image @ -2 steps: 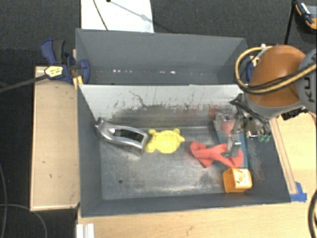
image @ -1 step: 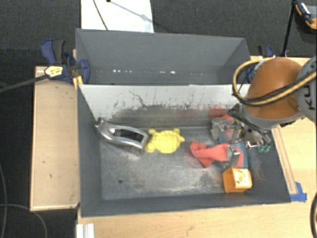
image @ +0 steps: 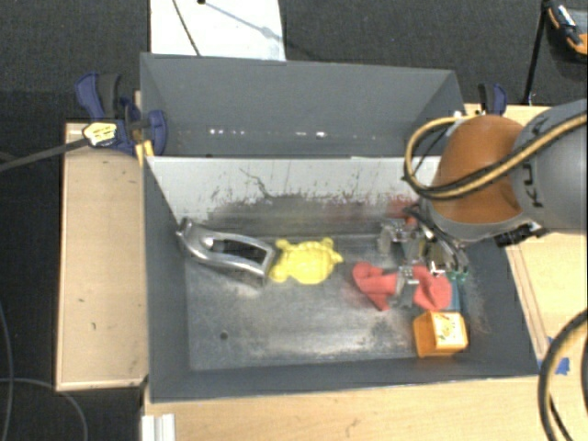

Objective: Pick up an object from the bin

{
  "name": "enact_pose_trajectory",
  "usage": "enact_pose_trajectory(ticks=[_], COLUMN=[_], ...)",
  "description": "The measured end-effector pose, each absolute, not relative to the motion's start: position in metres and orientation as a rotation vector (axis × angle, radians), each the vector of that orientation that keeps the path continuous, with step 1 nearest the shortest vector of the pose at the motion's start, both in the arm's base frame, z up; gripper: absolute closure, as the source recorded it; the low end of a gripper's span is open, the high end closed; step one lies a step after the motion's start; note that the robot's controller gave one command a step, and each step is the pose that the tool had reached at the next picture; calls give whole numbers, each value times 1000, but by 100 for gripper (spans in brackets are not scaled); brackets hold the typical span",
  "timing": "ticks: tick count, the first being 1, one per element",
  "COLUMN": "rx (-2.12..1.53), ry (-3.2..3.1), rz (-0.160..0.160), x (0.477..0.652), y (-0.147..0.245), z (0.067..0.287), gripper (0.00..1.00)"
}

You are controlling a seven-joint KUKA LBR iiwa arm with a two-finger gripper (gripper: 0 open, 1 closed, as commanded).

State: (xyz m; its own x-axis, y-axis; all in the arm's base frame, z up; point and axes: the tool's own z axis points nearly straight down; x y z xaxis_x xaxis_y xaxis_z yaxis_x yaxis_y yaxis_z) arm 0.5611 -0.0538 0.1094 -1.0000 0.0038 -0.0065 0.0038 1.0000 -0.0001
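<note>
Camera view: gripper (image: pixel 415 266) sits low at the right of the bin (image: pixel 276 338), on a crumpled red thing (image: pixel 372 285); its opening and hold cannot be told. Orange block (image: pixel 439 332) lies just beside it, yellow toy (image: pixel 303 261) further left. Risk, as I judge it: the red thing looks soft and may slip out on lifting.

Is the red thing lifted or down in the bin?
Down: the red thing lies on the bin floor beside the orange box, the gripper low over it. Gripped or not, cannot tell.
</note>
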Motion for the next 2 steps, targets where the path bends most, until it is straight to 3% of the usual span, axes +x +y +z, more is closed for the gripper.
enact_pose_trajectory(ticks=[1, 2], rx=[-149, 482], ry=[3136, 3097], rz=[2, 0], x=[554, 565], y=[-77, -67], z=[78, 78], gripper=[0, 100])
